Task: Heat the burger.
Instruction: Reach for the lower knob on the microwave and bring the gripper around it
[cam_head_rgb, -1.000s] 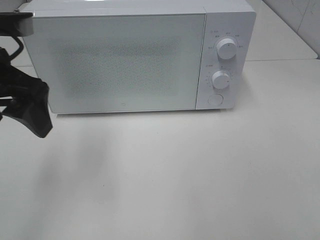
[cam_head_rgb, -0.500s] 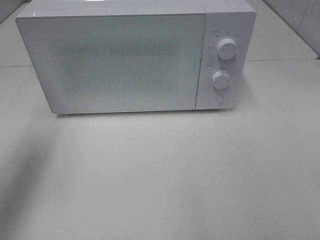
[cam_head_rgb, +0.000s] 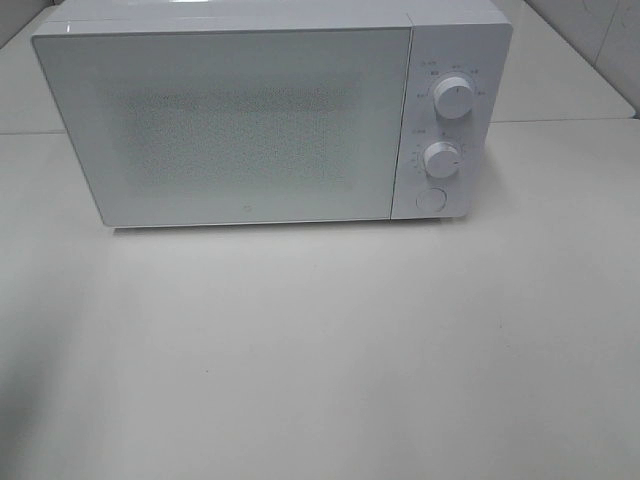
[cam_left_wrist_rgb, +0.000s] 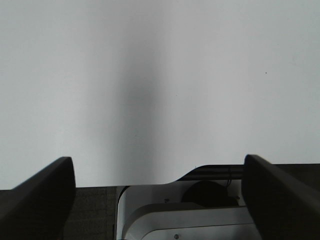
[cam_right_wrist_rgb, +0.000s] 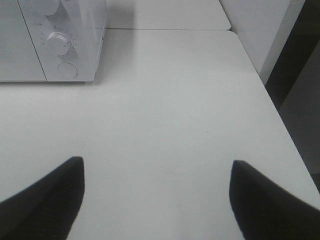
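White microwave door shut, two knobs, white table

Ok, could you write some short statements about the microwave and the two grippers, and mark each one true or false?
1. The door of the microwave is closed. True.
2. The burger lies in front of the microwave. False: no burger shows in any view.
3. The control panel has two knobs above a round button. True.
4. The left gripper is holding something. False: it is open, with nothing between its fingers.
5. The right gripper is open over the table. True.
6. In the high view the knobs are left of the door. False: they are to its right.
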